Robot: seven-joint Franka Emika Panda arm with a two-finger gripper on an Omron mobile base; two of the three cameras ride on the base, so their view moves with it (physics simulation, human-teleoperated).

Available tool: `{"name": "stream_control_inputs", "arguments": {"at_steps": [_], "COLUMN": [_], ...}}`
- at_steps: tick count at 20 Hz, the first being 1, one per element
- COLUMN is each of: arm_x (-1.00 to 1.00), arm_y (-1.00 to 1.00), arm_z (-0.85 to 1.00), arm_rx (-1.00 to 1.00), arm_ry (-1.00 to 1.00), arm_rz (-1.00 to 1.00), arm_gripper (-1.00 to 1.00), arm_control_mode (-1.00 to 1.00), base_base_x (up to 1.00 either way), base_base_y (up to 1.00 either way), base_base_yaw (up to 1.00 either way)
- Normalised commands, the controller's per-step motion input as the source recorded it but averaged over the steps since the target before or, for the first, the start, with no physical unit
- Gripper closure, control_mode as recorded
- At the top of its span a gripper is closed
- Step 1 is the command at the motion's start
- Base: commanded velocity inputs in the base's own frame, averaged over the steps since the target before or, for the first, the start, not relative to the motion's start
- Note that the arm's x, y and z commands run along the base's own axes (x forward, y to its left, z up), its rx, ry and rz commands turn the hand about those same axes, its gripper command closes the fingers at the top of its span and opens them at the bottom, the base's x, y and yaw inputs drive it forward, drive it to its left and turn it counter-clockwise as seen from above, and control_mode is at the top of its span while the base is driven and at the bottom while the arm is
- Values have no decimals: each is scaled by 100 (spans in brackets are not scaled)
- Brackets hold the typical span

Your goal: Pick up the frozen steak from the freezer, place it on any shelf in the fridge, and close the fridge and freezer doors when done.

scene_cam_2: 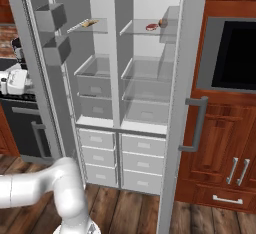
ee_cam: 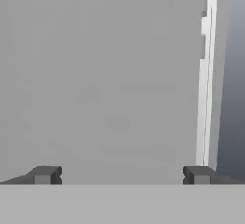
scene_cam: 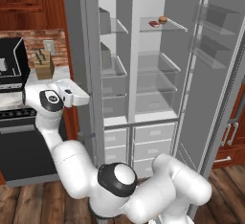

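- Steak (scene_cam: 154, 24), a small dark-red slab, lies on the top glass shelf (scene_cam: 174, 27) of the fridge (scene_cam: 158, 74), in the upper middle of the left base view, with a small round orange-brown item (scene_cam: 163, 20) just beside it.
- In the right base view the same steak (scene_cam_2: 151, 27) sits near the upper right of the frame on that shelf (scene_cam_2: 137, 30), the round item (scene_cam_2: 163, 22) just to its right.
- Freezer (scene_cam_2: 92, 73), the narrower compartment, stands open at the left of the right base view; a thin yellowish item (scene_cam_2: 84, 25) lies on its top shelf.
- Both doors stand open: the freezer door (scene_cam: 76, 50) runs down the left of the left base view, the fridge door (scene_cam: 215, 84) with its 2 bins down the right.
- In the right base view the fridge door (scene_cam_2: 182, 103) shows edge-on with its bar handle (scene_cam_2: 197, 123).
- Pincer (ee_cam: 122, 175) is spread wide with nothing between its 2 dark tips, which face a flat grey panel with a pale vertical edge at the right of the hand view.
- In the left base view the hand (scene_cam: 72, 94) sits at the left middle of the frame, right by the freezer door's edge.
- Knife block (scene_cam: 44, 66) stands on the surface (scene_cam: 33, 77) at the left.
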Motion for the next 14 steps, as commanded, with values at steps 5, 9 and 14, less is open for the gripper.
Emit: {"name": "stream_control_inputs", "arguments": {"at_steps": [5,9,14], "arm_x": [0,25,54], "arm_y": [39,51,-8], "arm_z": [15,3,4], "arm_rx": [-4,-4,0], "arm_ry": [-2,0,0], "arm_rz": [-24,-24,-17], "arm_gripper": [-100,-100,-100], "arm_control_mode": [-100,-100,-100], "base_base_x": [0,0,0], "base_base_y": [0,0,0], "base_base_yaw": [0,0,0]}}
